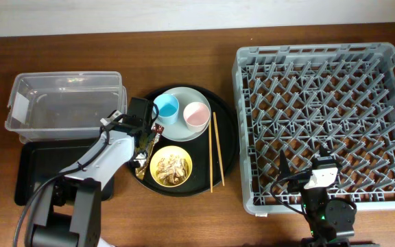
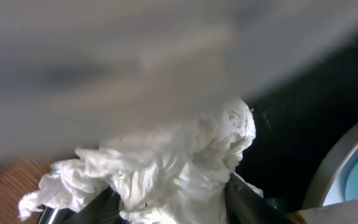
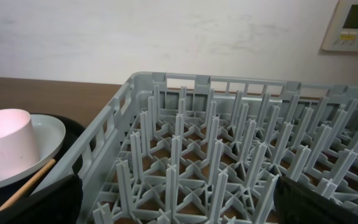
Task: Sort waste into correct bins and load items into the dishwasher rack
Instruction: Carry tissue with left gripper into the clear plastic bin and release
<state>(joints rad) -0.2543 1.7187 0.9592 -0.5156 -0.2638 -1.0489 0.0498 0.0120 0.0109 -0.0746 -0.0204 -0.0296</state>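
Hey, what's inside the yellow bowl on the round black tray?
Beige, crumbly food scraps fill the middle of the yellow bowl. They cover most of its floor, so anything lying beneath them cannot be seen.

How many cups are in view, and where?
2. The blue cup sits on the left of the pale plate, the pink cup on its right; the plate lies on the round black tray. The left arm could hide another.

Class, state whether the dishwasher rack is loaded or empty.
Empty: the dishwasher rack shows only bare pegs in both the overhead and right wrist views.
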